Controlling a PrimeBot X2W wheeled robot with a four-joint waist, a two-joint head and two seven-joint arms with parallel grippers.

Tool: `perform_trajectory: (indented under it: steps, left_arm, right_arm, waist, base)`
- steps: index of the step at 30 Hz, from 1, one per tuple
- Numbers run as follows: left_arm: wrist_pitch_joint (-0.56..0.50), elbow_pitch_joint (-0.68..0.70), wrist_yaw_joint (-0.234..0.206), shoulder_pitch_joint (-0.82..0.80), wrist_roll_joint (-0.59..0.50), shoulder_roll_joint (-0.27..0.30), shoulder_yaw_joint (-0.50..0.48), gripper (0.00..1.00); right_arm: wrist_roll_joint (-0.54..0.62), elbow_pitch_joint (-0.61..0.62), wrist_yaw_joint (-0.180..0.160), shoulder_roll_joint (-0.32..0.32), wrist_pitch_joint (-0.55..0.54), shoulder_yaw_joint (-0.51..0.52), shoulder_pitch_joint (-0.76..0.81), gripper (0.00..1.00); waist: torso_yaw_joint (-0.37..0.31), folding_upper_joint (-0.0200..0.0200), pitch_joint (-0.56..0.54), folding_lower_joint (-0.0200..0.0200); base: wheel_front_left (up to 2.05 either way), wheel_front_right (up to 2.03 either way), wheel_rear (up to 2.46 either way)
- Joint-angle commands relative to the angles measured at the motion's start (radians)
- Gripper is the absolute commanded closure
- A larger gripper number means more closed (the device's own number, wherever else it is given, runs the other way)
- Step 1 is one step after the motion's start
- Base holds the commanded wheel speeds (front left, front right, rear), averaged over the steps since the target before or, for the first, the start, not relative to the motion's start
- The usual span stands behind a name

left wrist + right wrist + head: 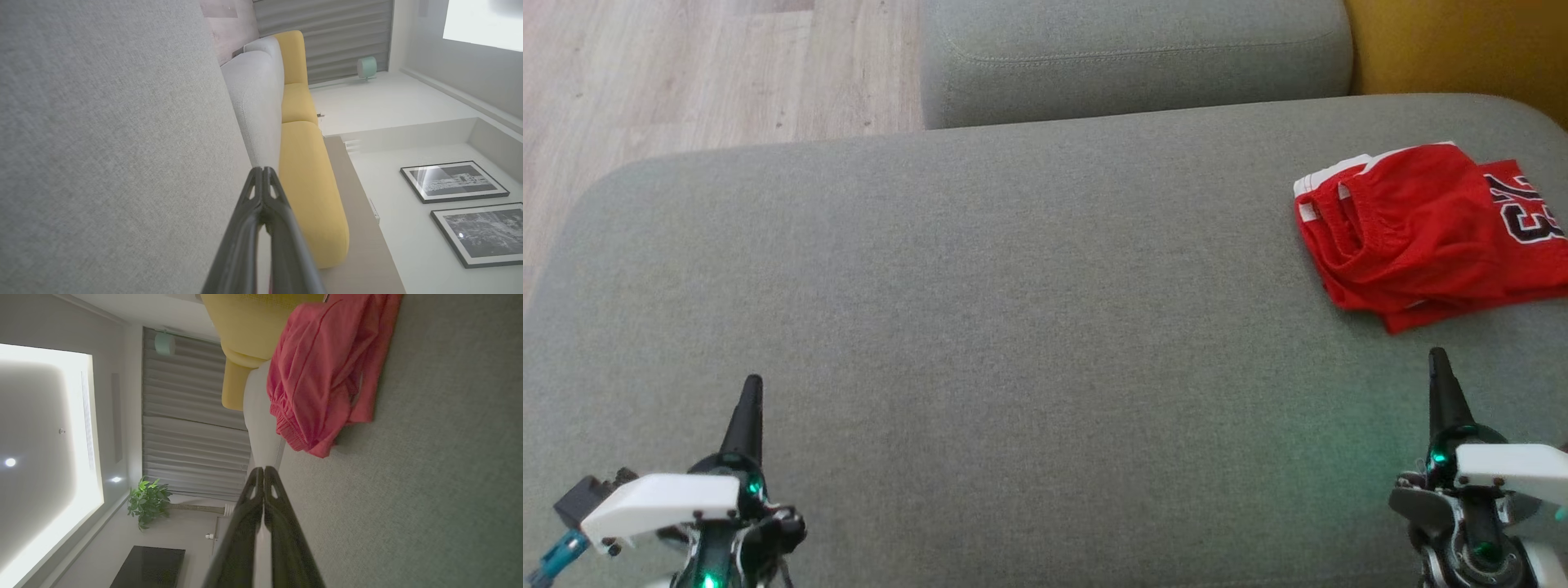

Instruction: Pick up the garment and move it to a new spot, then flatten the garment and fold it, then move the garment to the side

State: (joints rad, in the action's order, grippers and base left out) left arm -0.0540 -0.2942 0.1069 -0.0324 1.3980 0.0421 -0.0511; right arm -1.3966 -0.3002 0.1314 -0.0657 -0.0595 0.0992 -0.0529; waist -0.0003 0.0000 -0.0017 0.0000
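Note:
A red garment (1421,233) with white trim and a dark number print lies folded in a bundle at the far right of the grey cushion (1013,327). My right gripper (1439,359) hovers just in front of it, apart from the cloth, fingers shut with nothing between them. In the right wrist view the garment (327,371) lies ahead of the shut right gripper (263,470). My left gripper (754,384) is at the lower left over bare cushion, far from the garment. Its fingers (255,192) are pressed together, empty.
A second grey cushion (1135,57) lies behind the main one. A yellow cushion (1454,45) stands at the back right. Wooden floor (686,73) shows beyond the cushion's far left edge. A wide stretch of grey cushion separates the two grippers.

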Motion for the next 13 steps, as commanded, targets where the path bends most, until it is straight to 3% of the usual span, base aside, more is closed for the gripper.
perform_trajectory:
  steps: [1,13]
  left_arm:
    - [-0.009,0.038,0.009,-0.064,0.021,0.008,-0.040,1.00]
    - [-0.044,0.045,0.019,-0.072,0.153,0.008,-0.056,1.00]
  right_arm:
    - [-0.023,0.041,-0.001,0.002,-0.007,-0.014,-0.050,1.00]
    - [-0.154,0.051,-0.001,0.011,-0.040,0.006,-0.054,1.00]
  waist:
    - [0.000,0.0000,0.000,0.0000]
    - [0.000,0.0000,0.003,0.0000]
  base:
    - [0.00,0.00,0.00]
    - [0.00,0.00,0.00]
